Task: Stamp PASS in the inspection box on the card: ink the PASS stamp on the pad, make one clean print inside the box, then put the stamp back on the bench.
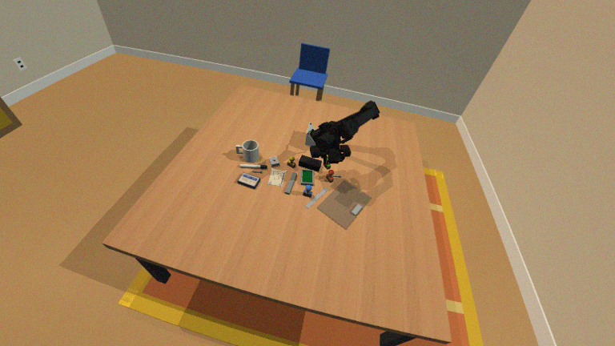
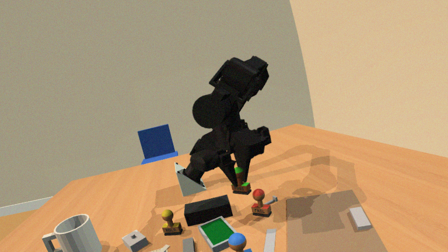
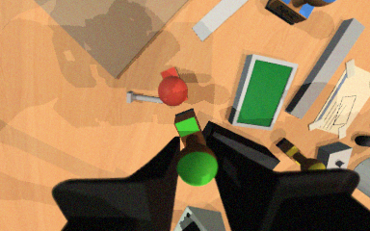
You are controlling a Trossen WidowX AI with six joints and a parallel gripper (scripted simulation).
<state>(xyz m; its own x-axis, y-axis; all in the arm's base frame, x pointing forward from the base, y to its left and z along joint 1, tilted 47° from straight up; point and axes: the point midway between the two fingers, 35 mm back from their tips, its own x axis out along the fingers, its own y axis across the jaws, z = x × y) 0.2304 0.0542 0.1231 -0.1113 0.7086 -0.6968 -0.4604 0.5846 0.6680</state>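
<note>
1. While your gripper (image 2: 240,183) (image 3: 197,161) grips the green-topped PASS stamp (image 2: 241,186) (image 3: 197,167), its fingers pinch the handle.
2. Beside that stamp you see the red-topped stamp (image 1: 330,175) (image 2: 259,203) (image 3: 172,90) and the black block (image 1: 310,162) (image 2: 208,210) (image 3: 241,146).
3. Next to the block lies your green ink pad (image 1: 307,176) (image 2: 217,231) (image 3: 266,92).
4. Farther out, you have the card (image 1: 277,178) (image 3: 343,103).
</note>
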